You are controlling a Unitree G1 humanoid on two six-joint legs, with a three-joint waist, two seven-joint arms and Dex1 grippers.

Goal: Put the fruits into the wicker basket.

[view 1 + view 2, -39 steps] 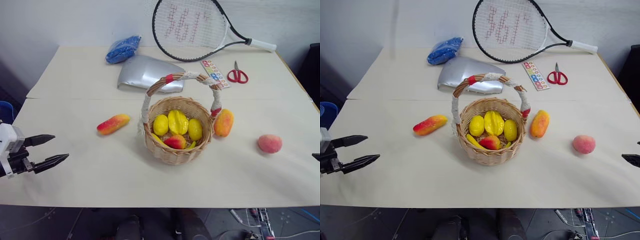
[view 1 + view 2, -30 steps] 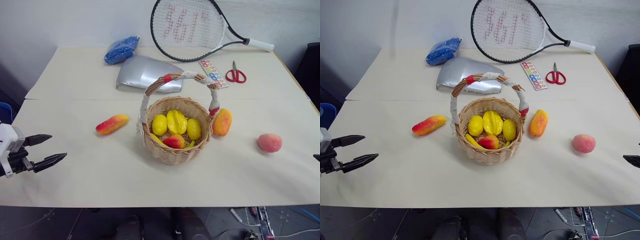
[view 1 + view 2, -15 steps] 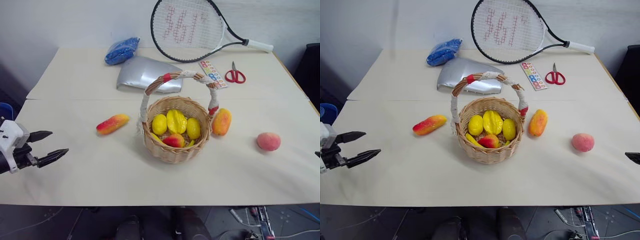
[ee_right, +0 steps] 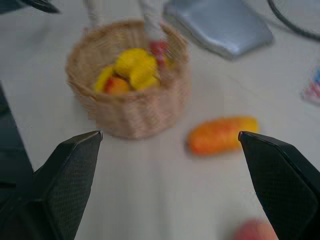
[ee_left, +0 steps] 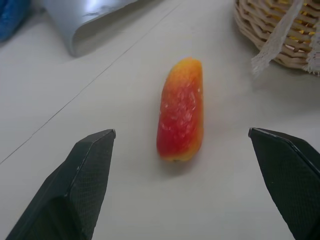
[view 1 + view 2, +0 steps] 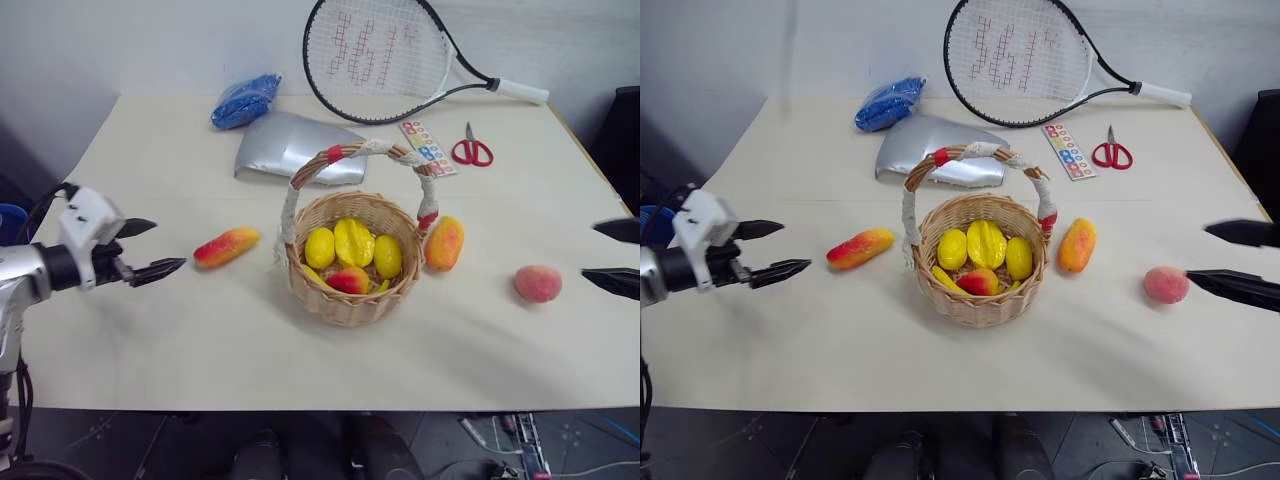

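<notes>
- Left gripper (image 6: 158,248): fingers spread wide, nothing between them; above the table (image 6: 150,160) on the robot's left, pointing at the long red-yellow mango (image 6: 226,247) but apart from it.
- Left wrist view: that mango (image 5: 181,108) lies flat, centred between the two fingers, wicker basket (image 5: 280,30) beyond it.
- Right gripper (image 6: 1218,257): fingers wide apart, empty; at the table's right edge, tips well above the pink peach (image 6: 1166,285) and apart from it.
- Wicker basket (image 6: 352,258): upright mid-table, holding yellow lemons (image 6: 320,248), a starfruit (image 6: 355,242) and a red-yellow fruit (image 6: 349,282).
- Oval orange-yellow mango (image 6: 445,244): on the table a little to the right of the basket.
- Beyond the basket: silver foil pouch (image 6: 290,146), blue plastic bag (image 6: 244,99), tennis racket (image 6: 385,55), red-handled scissors (image 6: 471,148).
</notes>
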